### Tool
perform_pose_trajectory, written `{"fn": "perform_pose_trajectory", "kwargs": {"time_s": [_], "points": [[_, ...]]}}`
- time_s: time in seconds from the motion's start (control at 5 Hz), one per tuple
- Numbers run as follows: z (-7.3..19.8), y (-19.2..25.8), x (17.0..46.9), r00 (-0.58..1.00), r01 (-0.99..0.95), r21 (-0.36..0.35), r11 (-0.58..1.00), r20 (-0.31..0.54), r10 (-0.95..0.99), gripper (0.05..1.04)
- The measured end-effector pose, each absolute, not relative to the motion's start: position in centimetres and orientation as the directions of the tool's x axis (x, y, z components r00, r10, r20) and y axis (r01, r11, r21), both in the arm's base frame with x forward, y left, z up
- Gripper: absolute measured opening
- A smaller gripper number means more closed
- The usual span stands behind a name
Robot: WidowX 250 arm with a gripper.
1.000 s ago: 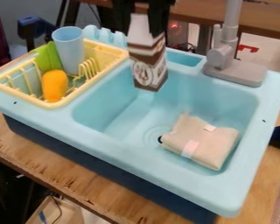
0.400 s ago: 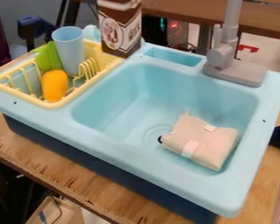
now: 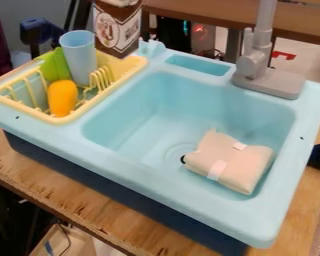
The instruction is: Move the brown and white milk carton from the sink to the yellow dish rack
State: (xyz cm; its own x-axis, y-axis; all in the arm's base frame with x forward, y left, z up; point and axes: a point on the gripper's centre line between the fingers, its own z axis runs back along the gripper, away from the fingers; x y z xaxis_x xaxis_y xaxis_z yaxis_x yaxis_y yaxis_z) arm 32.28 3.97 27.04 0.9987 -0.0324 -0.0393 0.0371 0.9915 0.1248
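A brown and white carton (image 3: 117, 29) hangs at the top of the view, above the back right part of the yellow dish rack (image 3: 72, 118). Its upper end is cut off by the view's edge. In the rack stand a light blue cup (image 3: 80, 56) and a green item (image 3: 54, 65), with an orange item (image 3: 62, 97) in front of them. A folded beige cloth (image 3: 231, 159) lies on the floor of the light blue sink (image 3: 139, 125), near its right side.
A grey faucet (image 3: 261, 70) rises from the sink's back right rim. Left of it, a small recess (image 3: 200, 65) is set into the back rim. The sink unit rests on a wooden table (image 3: 89, 202).
The carton has moved up and left, from over the sink's back left part to over the rack. The gripper, seen above it a second ago, has left the view's top.
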Motion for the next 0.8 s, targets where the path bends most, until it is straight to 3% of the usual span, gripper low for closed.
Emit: {"fn": "perform_pose_trajectory", "kwargs": {"time_s": [0.4, 0.8], "points": [[25.2, 6.8, 33.8, 0.999, 0.004, 0.122, 0.993, -0.04, 0.001, 0.802], [23.3, 6.5, 34.9, 0.998, 0.064, 0.022, 0.998, -0.005, -0.064, 0.802]]}}
